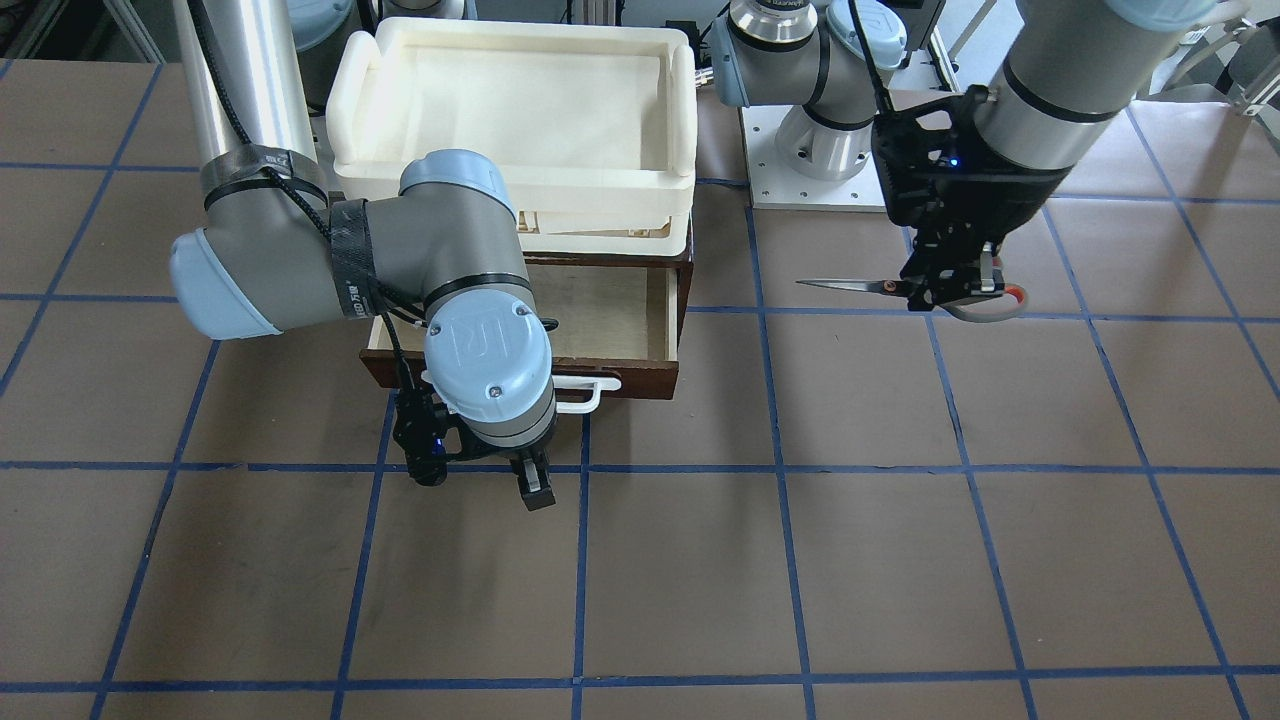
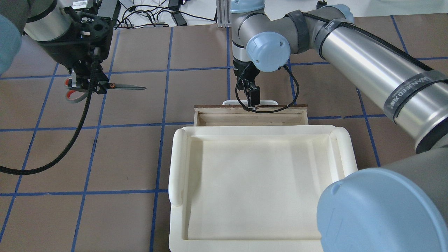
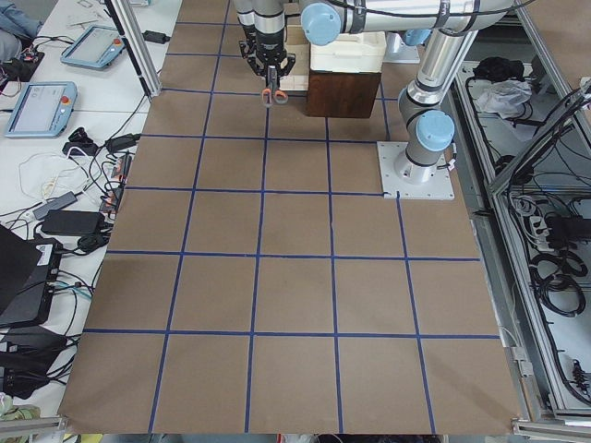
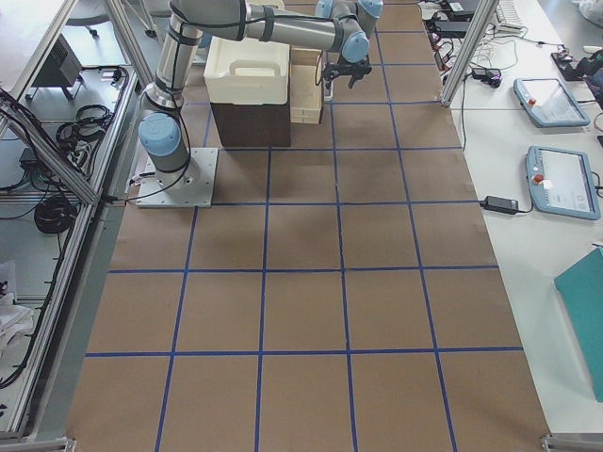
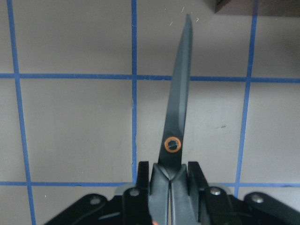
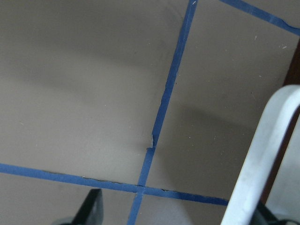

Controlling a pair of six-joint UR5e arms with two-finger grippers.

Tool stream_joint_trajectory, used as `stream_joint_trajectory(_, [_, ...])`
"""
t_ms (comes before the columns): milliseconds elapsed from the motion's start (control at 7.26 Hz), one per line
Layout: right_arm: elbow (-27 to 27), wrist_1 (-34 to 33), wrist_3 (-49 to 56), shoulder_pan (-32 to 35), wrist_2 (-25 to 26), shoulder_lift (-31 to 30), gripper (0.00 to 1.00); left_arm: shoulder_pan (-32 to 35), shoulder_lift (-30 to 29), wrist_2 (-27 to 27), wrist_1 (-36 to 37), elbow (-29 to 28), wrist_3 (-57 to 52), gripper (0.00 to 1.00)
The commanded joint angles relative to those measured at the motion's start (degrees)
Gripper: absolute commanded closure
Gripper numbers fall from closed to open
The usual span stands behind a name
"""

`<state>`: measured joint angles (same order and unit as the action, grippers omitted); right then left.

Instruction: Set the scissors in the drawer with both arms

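Observation:
My left gripper (image 1: 950, 288) is shut on the scissors (image 1: 860, 287), gripping them just behind the pivot. The slim blades point level toward the drawer (image 1: 610, 320), and the grey and orange-red handles stick out behind. They hang above the table, well to the side of the drawer, as the overhead view (image 2: 122, 86) and the left wrist view (image 5: 180, 108) also show. The drawer is pulled open, its pale inside empty. My right gripper (image 1: 490, 482) is open and empty, with one finger behind the white bar handle (image 1: 585, 392) and the other in front. The handle (image 6: 262, 154) lies close beside one finger.
A cream-white plastic tray (image 1: 345, 100) sits on top of the cabinet over the drawer's rear part. The left arm's base plate (image 1: 800, 195) stands beside it. The brown table is marked with a grid of blue tape. The right arm's wrist hangs over the drawer's front.

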<state>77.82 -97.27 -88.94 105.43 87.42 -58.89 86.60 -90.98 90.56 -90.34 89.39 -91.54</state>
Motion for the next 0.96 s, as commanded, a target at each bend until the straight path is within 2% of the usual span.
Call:
stream_joint_trajectory(0, [-1.34,0.06,0.87,-0.75,0.03,0.44,0.00,3.40,0.01,-0.03,-0.19,-0.01,2.86,1.00])
stream_joint_trajectory(275, [-3.36,0.06,0.87,-0.75,0.03,2.28,0.00,3.58,0.19,-0.65,-0.19,0.52,2.86,1.00])
stream_joint_trajectory(826, [-3.99,-0.03,2.63,-2.33,0.03,2.72,0.00,3.58,0.28,-1.00,-0.19,0.96,2.86,1.00])
